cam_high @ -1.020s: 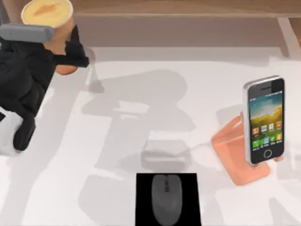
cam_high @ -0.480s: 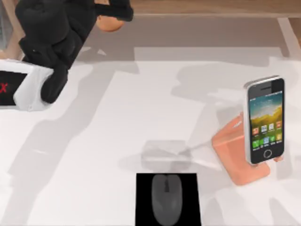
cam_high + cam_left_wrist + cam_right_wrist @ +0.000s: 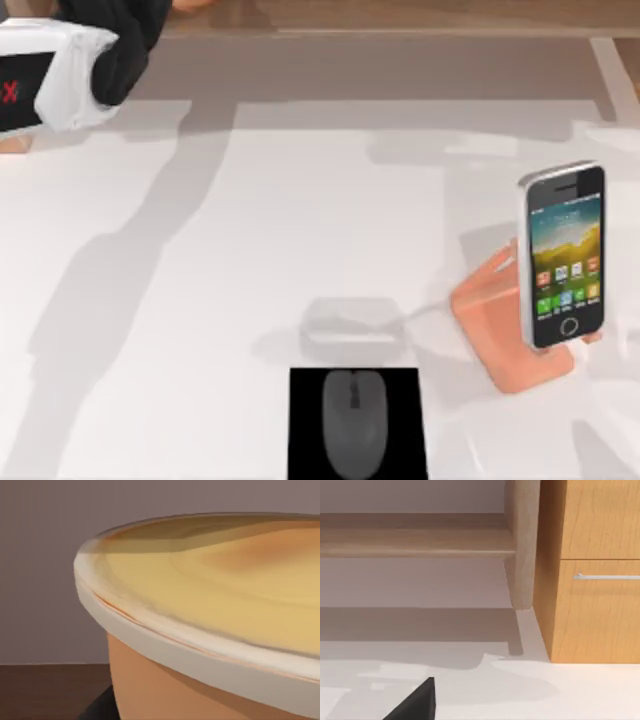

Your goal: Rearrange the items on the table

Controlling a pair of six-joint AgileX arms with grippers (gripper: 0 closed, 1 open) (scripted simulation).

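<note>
Left claw's grip cannot be told, its white-and-black arm (image 3: pixel 60 60) raised at upper left of the top frame, tapered orange cup with yellow lid (image 3: pixel 210 620) close before its wrist camera, silver-edged smartphone (image 3: pixel 565 255) on salmon stand (image 3: pixel 490 320) at right, dark grey mouse (image 3: pixel 354 420) on black pad (image 3: pixel 305 420) at bottom centre of white worktop (image 3: pixel 250 250)

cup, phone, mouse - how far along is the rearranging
Looks done: the mouse lies on the black pad, and the phone leans on the orange stand at the table's right. In hand: the cup sits close before the left wrist camera, with the left arm at the top view's far-left corner. Left: setting the cup down; where is not shown.
</note>
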